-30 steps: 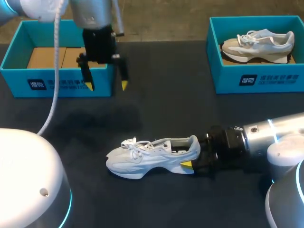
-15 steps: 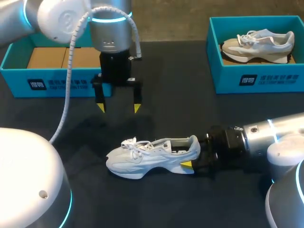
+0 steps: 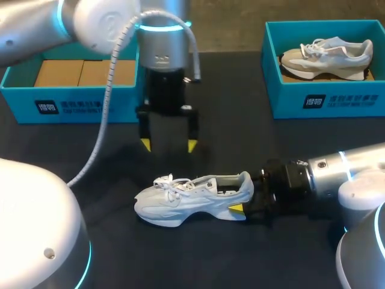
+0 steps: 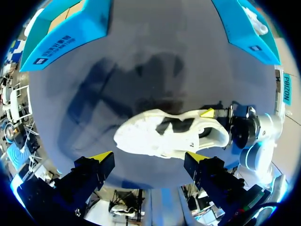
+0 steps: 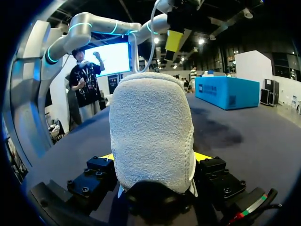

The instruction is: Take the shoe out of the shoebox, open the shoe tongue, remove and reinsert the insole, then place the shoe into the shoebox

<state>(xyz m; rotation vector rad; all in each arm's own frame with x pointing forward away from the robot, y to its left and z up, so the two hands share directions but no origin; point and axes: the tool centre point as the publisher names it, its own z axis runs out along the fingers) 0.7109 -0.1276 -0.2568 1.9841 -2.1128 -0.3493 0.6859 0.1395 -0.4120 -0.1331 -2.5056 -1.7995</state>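
Observation:
A white sneaker (image 3: 189,198) lies on its sole on the dark table, toe to the left and heel to the right. My right gripper (image 3: 243,201) is shut on its heel. In the right wrist view the padded heel (image 5: 153,127) fills the gap between the right gripper's (image 5: 155,157) fingers. My left gripper (image 3: 168,145) hangs open just behind and above the laces, touching nothing. In the left wrist view the sneaker (image 4: 164,134) lies ahead of the left gripper (image 4: 148,157), its wide-spread tips clear of it. The blue shoebox (image 3: 84,105) at the back left holds only brown cardboard.
A second blue shoebox (image 3: 325,99) stands at the back right with a beige and white sneaker (image 3: 331,54) in it. Bare dark tabletop (image 3: 240,138) lies between the two boxes and in front of the shoe.
My left arm has swung right and toward the front, from beside the left shoebox to just behind the sneaker, jaws still wide. The right arm and the sneaker have not moved.

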